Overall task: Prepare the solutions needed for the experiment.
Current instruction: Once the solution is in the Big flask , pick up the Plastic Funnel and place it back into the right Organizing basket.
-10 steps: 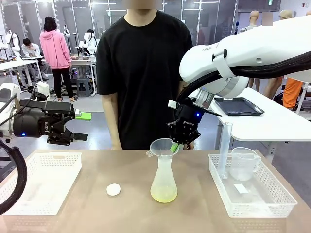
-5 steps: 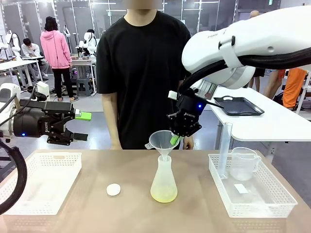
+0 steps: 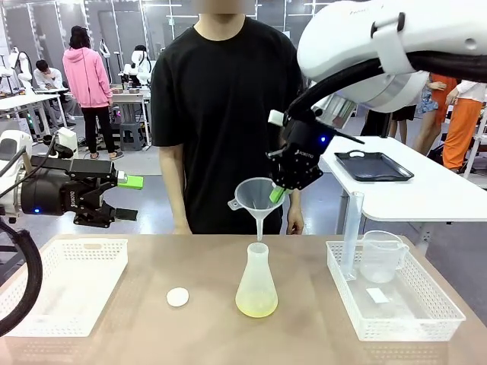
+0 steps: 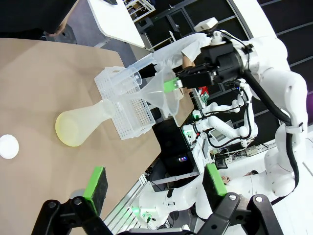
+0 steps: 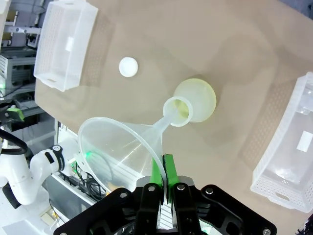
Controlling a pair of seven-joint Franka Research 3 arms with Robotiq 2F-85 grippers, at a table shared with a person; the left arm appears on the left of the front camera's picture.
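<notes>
Holding our left gripper [image 3: 128, 198] open up by the left basket [image 3: 46, 258], out of the way; flask [image 3: 256, 277] with the yellow-green solutions [image 3: 256, 306] sits mid-table; our right gripper [image 3: 275, 195] pinches the funnel [image 3: 253, 194] rim, stem clear above the neck, likely for removal.

Right gripper [image 4: 171, 85] with funnel [image 4: 155, 96], off flask [image 4: 80, 126]

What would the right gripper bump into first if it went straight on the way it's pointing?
Probably the flask: the right gripper, shut on the funnel, points down at its open neck. It might just miss and reach the table instead.
</notes>
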